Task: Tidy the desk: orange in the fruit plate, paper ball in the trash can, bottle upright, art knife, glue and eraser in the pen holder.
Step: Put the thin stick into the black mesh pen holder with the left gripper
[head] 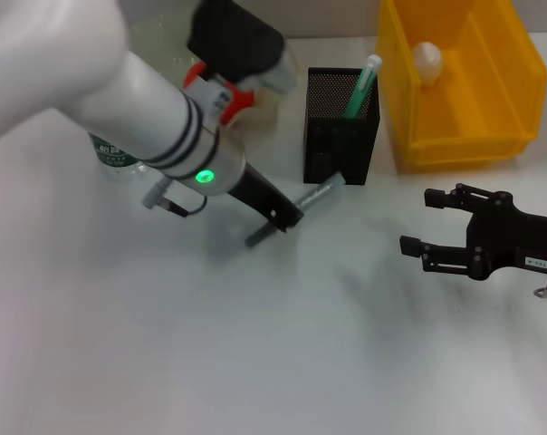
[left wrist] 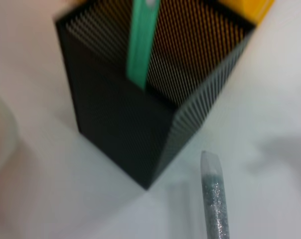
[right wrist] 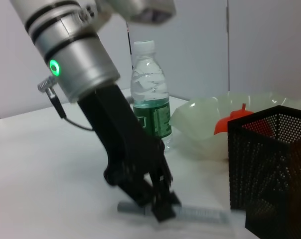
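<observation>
Grey metal glints between the fingers of your left gripper [head: 287, 217], which is clamped on the one glittery grey stick [head: 292, 216] lying flat on the white tabletop [head: 255, 362], just off the 7 o'clock corner of the single black mesh pen holder [head: 340, 127]. You have one green-and-white pen-like item [head: 361, 86] already standing inside that holder. Your right gripper [head: 417, 220] hovers at about 4 o'clock from the holder, fingers spread wide and holding nothing. One yellow trash can [head: 491, 100] sits at the holder's 3 o'clock with one white paper ball [head: 427, 60] inside. Out at 9 o'clock, partly behind your left arm, one bottle [right wrist: 150, 99] stands upright, and beside it one pale-green fruit plate [right wrist: 205, 124] carries one orange [right wrist: 230, 123]. You cannot pick out any eraser.
</observation>
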{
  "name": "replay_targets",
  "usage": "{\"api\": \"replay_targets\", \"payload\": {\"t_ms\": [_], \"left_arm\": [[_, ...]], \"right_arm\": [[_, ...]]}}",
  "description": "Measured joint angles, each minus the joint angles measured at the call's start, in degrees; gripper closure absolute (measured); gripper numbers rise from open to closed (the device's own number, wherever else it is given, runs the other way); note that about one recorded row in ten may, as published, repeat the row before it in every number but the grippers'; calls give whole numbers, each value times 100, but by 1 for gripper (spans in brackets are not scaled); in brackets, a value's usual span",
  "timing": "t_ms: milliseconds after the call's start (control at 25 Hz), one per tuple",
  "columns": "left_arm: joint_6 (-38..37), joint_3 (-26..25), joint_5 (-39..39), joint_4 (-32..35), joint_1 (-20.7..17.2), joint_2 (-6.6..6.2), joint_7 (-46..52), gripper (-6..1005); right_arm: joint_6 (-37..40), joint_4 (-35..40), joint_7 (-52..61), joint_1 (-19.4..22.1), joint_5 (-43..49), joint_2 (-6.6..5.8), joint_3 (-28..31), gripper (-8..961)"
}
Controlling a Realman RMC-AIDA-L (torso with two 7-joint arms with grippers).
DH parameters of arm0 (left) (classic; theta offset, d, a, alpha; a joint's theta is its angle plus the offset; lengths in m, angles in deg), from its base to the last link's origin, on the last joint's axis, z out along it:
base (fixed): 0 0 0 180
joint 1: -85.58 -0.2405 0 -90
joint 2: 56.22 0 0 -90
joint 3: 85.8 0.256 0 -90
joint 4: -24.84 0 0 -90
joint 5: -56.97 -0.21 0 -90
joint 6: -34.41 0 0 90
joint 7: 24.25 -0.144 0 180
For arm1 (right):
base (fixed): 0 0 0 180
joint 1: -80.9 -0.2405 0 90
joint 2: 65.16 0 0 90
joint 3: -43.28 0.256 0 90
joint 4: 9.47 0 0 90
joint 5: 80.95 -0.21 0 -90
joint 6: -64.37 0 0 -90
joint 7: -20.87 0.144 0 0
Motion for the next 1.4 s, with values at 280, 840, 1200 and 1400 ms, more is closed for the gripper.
{"api": "replay_targets", "payload": {"t_ms": [280,840,1200,1400], "left_arm": [[-960,-1343,365,859,-664,-19,-857,848],[-1246,-2898,4279,-363,-1187,17,-4814,856],[-615,-1808,8000,-2597,-704,45,-8519,856],[347,-112,10015,-2859,-502,44,-9820,857]], "right_arm": [[1,-37,1,2,15,0,106,131],[-48,-48,44,-30,6,32,106,130],[-53,-48,44,-59,7,66,107,130],[-36,-48,44,-63,7,76,107,130]]}}
